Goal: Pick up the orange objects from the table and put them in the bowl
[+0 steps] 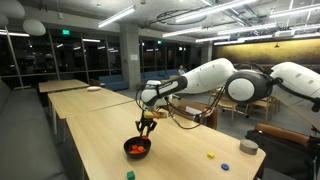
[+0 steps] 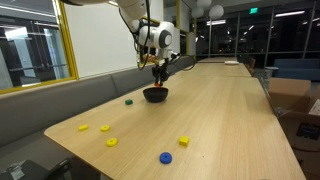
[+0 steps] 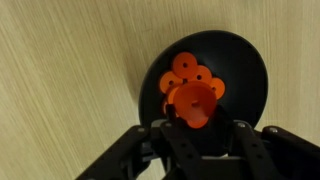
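Note:
The small black bowl (image 3: 245,70) sits on the pale wood table (image 3: 60,70) and holds several orange pieces (image 3: 185,68). It also shows in both exterior views (image 1: 137,150) (image 2: 154,96). My gripper (image 3: 200,125) hangs right above the bowl (image 1: 147,122) (image 2: 158,72), shut on one round orange piece (image 3: 190,104). The other orange pieces lie inside the bowl.
A grey round cup (image 1: 248,147) and a blue piece (image 1: 226,166) lie near a table edge. A green piece (image 1: 130,175) lies near the bowl. Yellow pieces (image 2: 104,128) (image 2: 183,141) and a blue piece (image 2: 165,157) are scattered on the near table end.

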### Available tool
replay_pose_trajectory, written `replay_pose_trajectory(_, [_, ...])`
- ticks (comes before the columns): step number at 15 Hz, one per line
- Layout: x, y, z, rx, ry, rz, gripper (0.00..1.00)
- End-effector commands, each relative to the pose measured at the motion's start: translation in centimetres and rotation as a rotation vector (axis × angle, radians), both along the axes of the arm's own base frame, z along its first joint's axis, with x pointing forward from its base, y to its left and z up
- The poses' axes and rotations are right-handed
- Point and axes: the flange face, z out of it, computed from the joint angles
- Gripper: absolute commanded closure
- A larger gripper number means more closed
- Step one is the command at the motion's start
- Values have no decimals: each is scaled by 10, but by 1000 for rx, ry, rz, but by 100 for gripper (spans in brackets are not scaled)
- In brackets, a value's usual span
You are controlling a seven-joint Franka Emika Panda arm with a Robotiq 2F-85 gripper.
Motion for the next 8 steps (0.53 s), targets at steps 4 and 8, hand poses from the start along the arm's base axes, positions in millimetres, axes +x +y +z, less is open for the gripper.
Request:
replay_pose_trajectory(4, [21,14,-17,52,28,84,34])
replay_pose_trajectory(8, [14,16,-6,26,108,119,5])
